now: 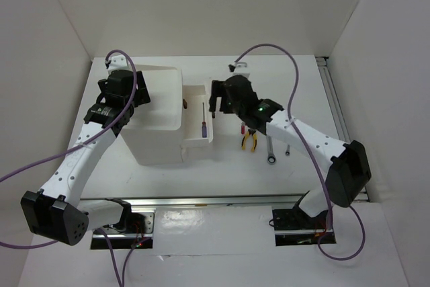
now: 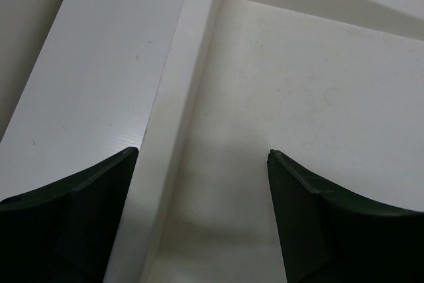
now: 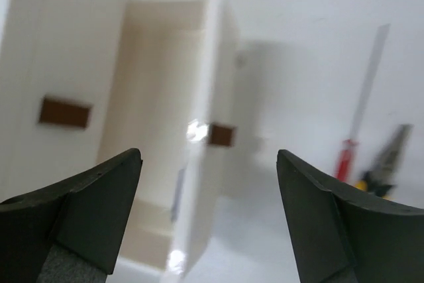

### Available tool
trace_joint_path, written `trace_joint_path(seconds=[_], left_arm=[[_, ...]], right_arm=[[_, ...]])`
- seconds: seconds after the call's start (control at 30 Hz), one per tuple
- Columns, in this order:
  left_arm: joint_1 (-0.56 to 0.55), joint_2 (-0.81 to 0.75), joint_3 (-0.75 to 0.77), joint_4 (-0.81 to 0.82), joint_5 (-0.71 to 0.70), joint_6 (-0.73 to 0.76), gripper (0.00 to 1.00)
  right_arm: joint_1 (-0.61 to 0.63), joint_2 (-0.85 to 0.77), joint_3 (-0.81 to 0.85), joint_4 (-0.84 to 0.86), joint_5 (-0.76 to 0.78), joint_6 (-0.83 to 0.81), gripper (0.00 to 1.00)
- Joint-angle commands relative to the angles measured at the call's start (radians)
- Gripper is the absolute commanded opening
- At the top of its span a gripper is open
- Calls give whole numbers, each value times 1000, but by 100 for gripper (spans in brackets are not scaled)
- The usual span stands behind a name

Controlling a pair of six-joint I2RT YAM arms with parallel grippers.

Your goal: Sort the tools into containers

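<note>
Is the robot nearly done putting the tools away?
Not nearly. One blue-handled screwdriver lies in the open drawer. The left gripper and right gripper are open and empty. The pliers, red screwdriver and a wrench lie on the table.

**Both arms out, both sets of jaws spread**

My left arm [image 1: 74, 159] runs up the left side of the bench towards the far edge. Its wrist is tipped down, and my left gripper [image 1: 134, 95] has its jaws parted wide. My right arm [image 1: 302, 139] folds at the elbow near the right edge and reaches in to mid-bench. My right gripper [image 1: 216, 104] slants left towards the drawer, fingers [image 3: 86, 210] set well apart.
</note>
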Motion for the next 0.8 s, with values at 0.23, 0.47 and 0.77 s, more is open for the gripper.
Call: trace_joint_path(seconds=[0.23, 0.47, 0.77], left_arm=[[-34, 53, -51, -167, 160, -23, 89], [-34, 53, -51, -167, 160, -23, 89], [-34, 53, -51, -167, 160, -23, 89]], right_arm=[[-320, 36, -202, 6, -83, -150, 77], [-329, 136, -190, 32, -114, -159, 73], [-308, 274, -147, 43, -137, -179, 68]])
